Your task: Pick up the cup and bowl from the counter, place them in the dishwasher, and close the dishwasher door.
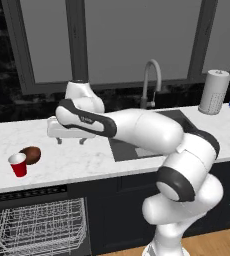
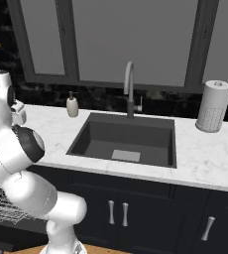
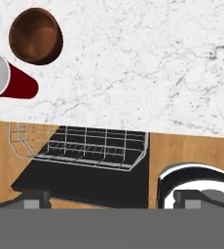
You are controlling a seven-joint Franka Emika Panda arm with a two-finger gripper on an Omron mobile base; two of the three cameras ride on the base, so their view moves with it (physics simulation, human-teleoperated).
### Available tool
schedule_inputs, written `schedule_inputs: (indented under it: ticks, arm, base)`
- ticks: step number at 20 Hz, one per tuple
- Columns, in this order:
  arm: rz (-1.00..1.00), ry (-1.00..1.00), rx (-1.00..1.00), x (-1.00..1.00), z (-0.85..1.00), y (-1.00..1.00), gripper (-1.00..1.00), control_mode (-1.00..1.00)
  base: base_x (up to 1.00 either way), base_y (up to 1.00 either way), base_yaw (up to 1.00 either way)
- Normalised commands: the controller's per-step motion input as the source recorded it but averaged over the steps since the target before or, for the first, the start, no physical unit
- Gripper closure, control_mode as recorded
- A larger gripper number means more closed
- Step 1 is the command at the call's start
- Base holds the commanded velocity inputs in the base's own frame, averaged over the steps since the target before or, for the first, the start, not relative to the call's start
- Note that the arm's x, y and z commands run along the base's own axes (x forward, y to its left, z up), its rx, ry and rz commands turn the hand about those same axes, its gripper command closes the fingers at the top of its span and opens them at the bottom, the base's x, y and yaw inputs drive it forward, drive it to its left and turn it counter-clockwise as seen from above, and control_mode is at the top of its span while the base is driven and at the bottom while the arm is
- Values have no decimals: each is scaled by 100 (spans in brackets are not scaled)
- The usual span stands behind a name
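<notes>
The red cup (image 1: 18,165) stands upright on the white counter (image 1: 77,160) near its front left, and the brown bowl (image 1: 31,154) sits just behind it to the right. My gripper (image 1: 70,142) hovers open over the counter to the right of both, nothing between its fingers. In the hand view the bowl (image 3: 36,35) and cup (image 3: 9,80) lie at the upper left, well away from the open gripper (image 3: 113,198). Below the counter the dishwasher (image 1: 27,193) is open, its white wire rack (image 1: 37,227) pulled out over the lowered dark door (image 3: 84,182).
A dark sink (image 2: 123,141) with a grey faucet (image 2: 130,89) lies right of the arm. A beige soap dispenser (image 2: 72,106) stands at the back, a paper towel roll (image 2: 213,106) at the far right. Dark cabinet doors (image 2: 136,213) run under the counter.
</notes>
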Motion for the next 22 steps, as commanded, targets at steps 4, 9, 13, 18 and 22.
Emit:
schedule_inputs:
  ticks: [4,9,13,18,22]
  arm:
    - [2,-5,0,24,-29,27,-100,-100]
    - [6,-4,0,32,-33,68,-100,-100]
    - [9,0,0,37,-45,84,-100,-100]
    - [11,-2,0,47,-20,75,-100,-100]
    - [6,-2,0,26,16,59,-100,-100]
  base:
    - [0,0,0]
    - [0,0,0]
    - [0,0,0]
    - [0,0,0]
    - [0,0,0]
